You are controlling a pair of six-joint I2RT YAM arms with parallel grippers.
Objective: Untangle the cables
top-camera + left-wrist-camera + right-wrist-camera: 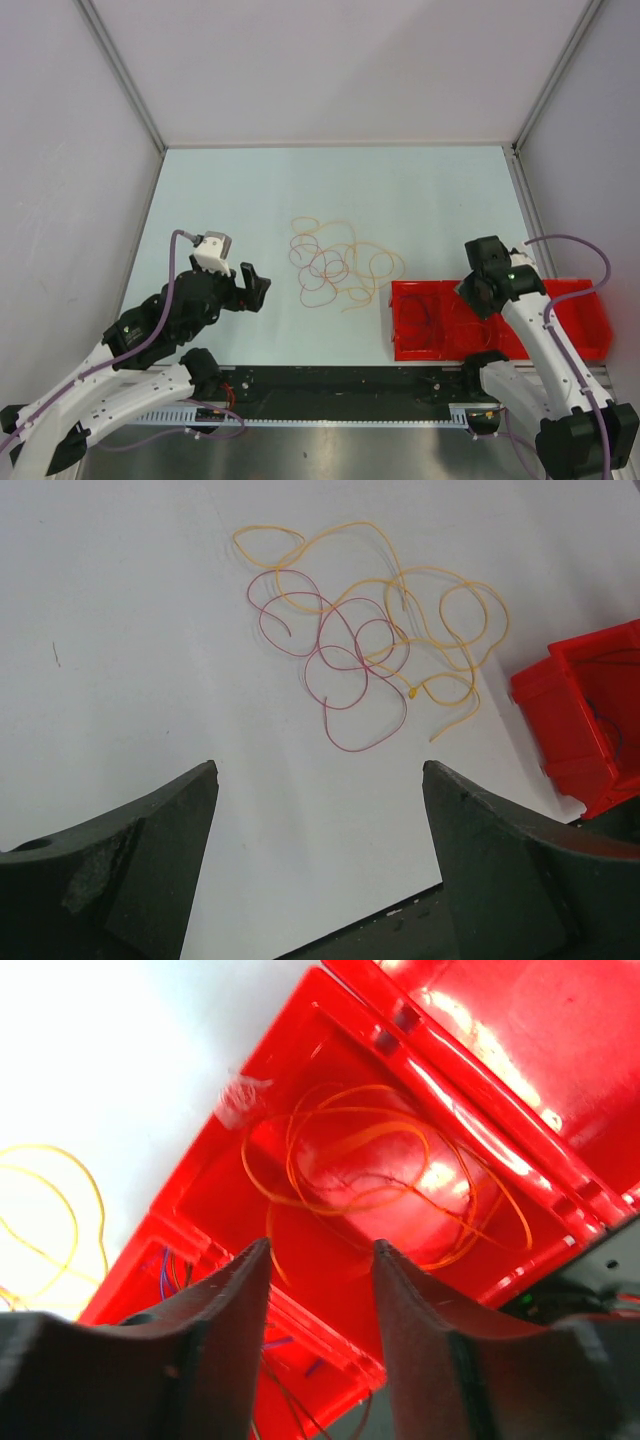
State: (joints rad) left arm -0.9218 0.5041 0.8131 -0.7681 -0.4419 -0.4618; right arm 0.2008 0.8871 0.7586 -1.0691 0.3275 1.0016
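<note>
A tangle of thin cables [335,263] lies on the table's middle: yellow and orange loops mixed with red-purple loops. In the left wrist view the tangle [370,640] lies ahead of my fingers. My left gripper [256,285] is open and empty, left of the tangle. My right gripper [478,283] is open and empty, above a red bin [420,325]. In the right wrist view the bin [330,1250] holds orange cable loops [380,1170]; a neighbouring compartment holds dark and purple wires [170,1270].
A second red bin [580,315] joins the first on the left; its corner shows in the left wrist view [585,725]. The table's near edge has a black rail [330,385]. Grey enclosure walls stand at the left, right and back.
</note>
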